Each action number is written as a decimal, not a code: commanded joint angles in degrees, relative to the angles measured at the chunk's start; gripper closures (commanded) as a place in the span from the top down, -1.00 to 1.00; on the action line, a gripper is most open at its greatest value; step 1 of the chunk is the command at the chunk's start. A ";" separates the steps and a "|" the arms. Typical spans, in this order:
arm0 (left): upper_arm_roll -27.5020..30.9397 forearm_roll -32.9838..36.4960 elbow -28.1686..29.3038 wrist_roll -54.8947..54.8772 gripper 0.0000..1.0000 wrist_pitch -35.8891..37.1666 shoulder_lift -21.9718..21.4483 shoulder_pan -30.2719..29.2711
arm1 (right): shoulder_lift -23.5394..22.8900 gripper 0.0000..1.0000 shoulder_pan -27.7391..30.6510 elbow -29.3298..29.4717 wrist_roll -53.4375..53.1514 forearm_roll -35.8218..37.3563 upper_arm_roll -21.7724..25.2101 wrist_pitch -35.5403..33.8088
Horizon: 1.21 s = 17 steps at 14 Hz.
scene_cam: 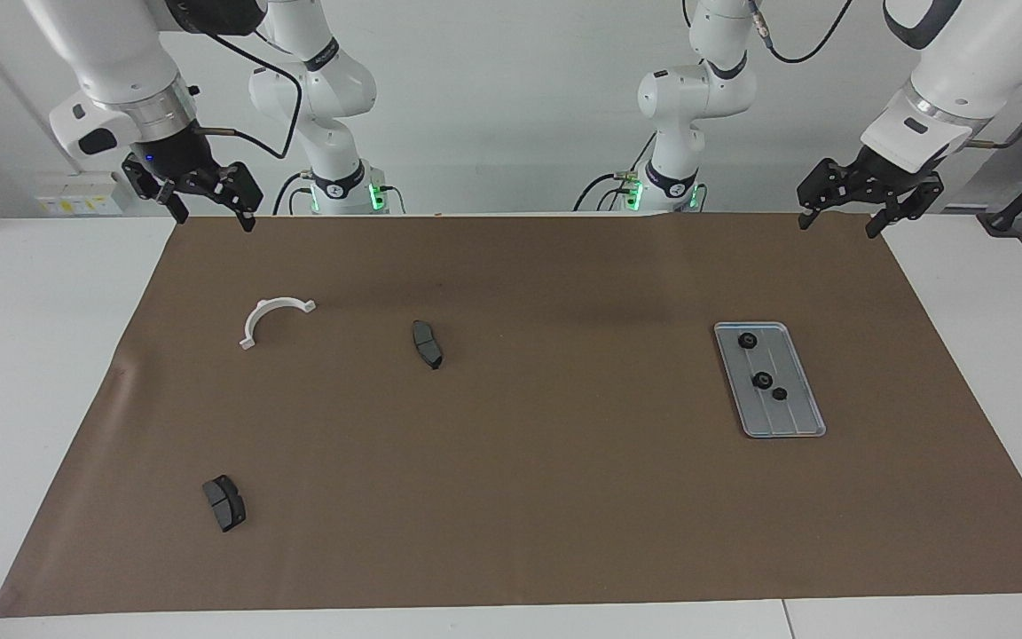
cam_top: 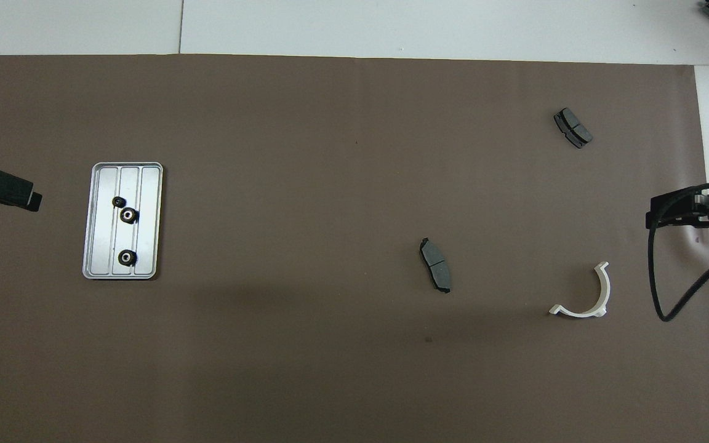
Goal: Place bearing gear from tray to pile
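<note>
three bearing gears in tray toward left arm's end of surface, pile of white bracket and two brake pads toward right arm's end, left gripper and right gripper raised, jaws open, empty

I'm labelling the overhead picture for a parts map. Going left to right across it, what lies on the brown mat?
tray with three gears → middle brake pad → white half-ring bracket
</note>
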<state>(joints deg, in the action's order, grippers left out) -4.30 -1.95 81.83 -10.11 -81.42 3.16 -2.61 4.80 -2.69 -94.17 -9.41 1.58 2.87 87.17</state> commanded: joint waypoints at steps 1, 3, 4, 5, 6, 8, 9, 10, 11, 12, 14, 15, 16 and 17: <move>0.26 0.28 2.19 -0.08 1.00 -0.67 -1.49 -0.12 | 0.92 1.00 0.40 -0.84 1.42 -0.27 -0.23 0.90; 0.17 0.19 2.63 0.27 1.00 -1.28 -1.67 -0.20 | 0.92 1.00 0.40 -0.84 1.42 -0.26 -0.23 0.90; 0.17 0.19 5.16 0.01 1.00 -2.85 -2.80 -0.29 | 0.92 1.00 0.40 -0.84 1.42 -0.35 -0.23 0.90; 0.52 0.19 10.06 -0.25 1.00 -7.13 -4.99 -0.47 | 0.92 1.00 0.40 -0.75 1.42 -0.35 -0.23 0.90; 0.78 0.19 15.07 0.00 1.00 -14.04 -7.01 -0.73 | 0.92 1.00 0.40 -0.84 1.42 -0.27 -0.23 0.90; 0.78 0.19 22.29 0.27 1.00 -20.34 -8.96 -1.17 | 0.92 1.00 0.40 -0.84 1.42 -0.26 -0.23 0.90; 0.70 0.19 23.28 0.36 1.00 -21.05 -8.44 -1.08 | 0.92 1.00 0.40 -0.84 1.42 -0.35 -0.23 0.90; 0.70 0.19 23.72 0.45 1.00 -21.84 -7.48 -1.00 | 0.92 1.00 0.40 -0.84 1.42 -0.27 -0.23 0.90; 0.70 0.19 24.34 0.45 1.00 -22.81 -5.82 -0.91 | 0.92 1.00 0.49 -0.84 1.42 -0.35 -0.23 0.90; 0.70 0.19 25.21 0.71 1.00 -24.47 -4.67 -0.82 | 0.92 1.00 0.40 -0.84 1.42 -0.35 -0.23 0.81; 0.70 0.19 29.33 1.23 1.00 -31.74 -2.65 -1.17 | 0.92 1.00 0.40 -0.84 1.42 -0.35 -0.23 0.90; 0.70 0.19 31.36 2.02 1.00 -35.17 -1.85 -1.17 | 0.92 1.00 0.40 -0.84 1.42 -0.35 -0.23 0.90; 0.78 0.19 32.59 2.55 1.00 -37.73 -0.80 -1.26 | 0.92 1.00 0.40 -0.84 1.42 -0.35 -0.23 0.90; 0.78 0.19 33.91 2.64 1.00 -40.37 -0.36 -1.35 | 0.83 1.00 0.40 -0.84 1.50 -0.35 -0.23 0.90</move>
<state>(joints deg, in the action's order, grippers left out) -3.44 -1.85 112.56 -8.59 -116.86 2.57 -3.45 4.80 -2.69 -94.17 -9.41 1.58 2.87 87.17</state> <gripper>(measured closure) 0.000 0.000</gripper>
